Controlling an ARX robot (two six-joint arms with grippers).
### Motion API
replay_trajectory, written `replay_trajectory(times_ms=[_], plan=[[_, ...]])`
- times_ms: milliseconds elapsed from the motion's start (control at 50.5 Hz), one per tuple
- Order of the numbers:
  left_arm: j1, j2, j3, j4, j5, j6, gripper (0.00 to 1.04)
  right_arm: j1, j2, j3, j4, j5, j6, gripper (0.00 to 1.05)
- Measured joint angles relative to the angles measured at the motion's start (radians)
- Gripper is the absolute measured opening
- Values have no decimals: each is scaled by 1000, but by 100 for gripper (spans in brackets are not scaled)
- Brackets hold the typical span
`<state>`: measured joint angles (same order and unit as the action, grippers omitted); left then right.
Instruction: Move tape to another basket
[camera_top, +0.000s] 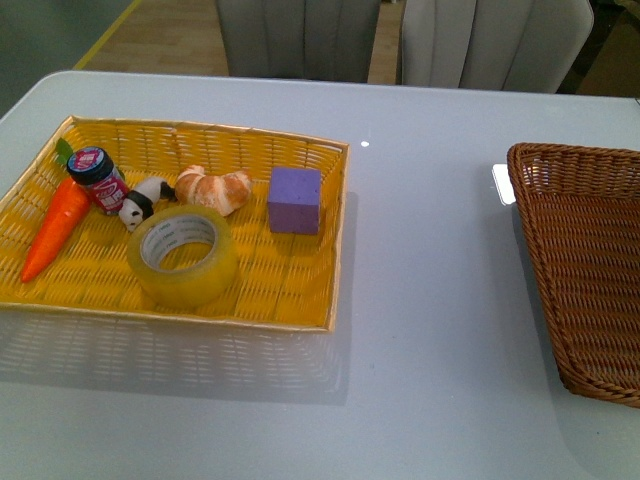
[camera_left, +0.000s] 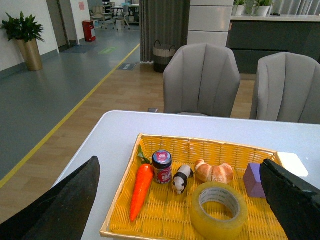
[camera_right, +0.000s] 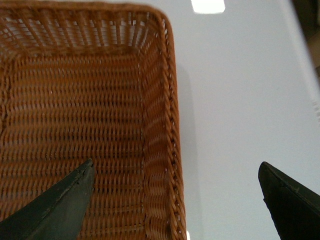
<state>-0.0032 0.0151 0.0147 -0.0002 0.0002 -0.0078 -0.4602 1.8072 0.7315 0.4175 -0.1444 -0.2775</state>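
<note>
- L jaws spread wide, R jaws too.
- Tape (camera_top: 183, 255) flat in yellow tray (camera_top: 290, 285); basket (camera_top: 590, 260) well apart, R side of pale glossy bench (camera_top: 430, 300).
- Grey chairs (camera_left: 201, 80) behind bench; wood floor (camera_left: 137, 87).

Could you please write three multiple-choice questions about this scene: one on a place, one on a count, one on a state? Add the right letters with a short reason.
1. There are a yellow tray and a brown basket. The tape lies: A in the tray; B in the basket; C in neither.
2. How many things lie in the yellow tray? A four; B six; C eight.
3. The left gripper is: A open, holding nothing; B shut on the tape; C out of sight.

1 A: it rests on the yellow weave.
2 B: carrot, jar, panda, bread, cube, tape.
3 A: its fingers stand wide apart, gripping nothing.
</note>
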Motion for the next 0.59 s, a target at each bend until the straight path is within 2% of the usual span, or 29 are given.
replay_trajectory(times_ms=[119, 554, 594], plan=[[0, 0, 0, 0, 0, 0, 96, -4, 146, 113, -60, -37, 23, 96], [0, 0, 0, 0, 0, 0, 96, -19, 392, 271, -81, 20, 10, 96], [0, 0, 0, 0, 0, 0, 96, -20, 403, 276, -81, 21, 6, 91]])
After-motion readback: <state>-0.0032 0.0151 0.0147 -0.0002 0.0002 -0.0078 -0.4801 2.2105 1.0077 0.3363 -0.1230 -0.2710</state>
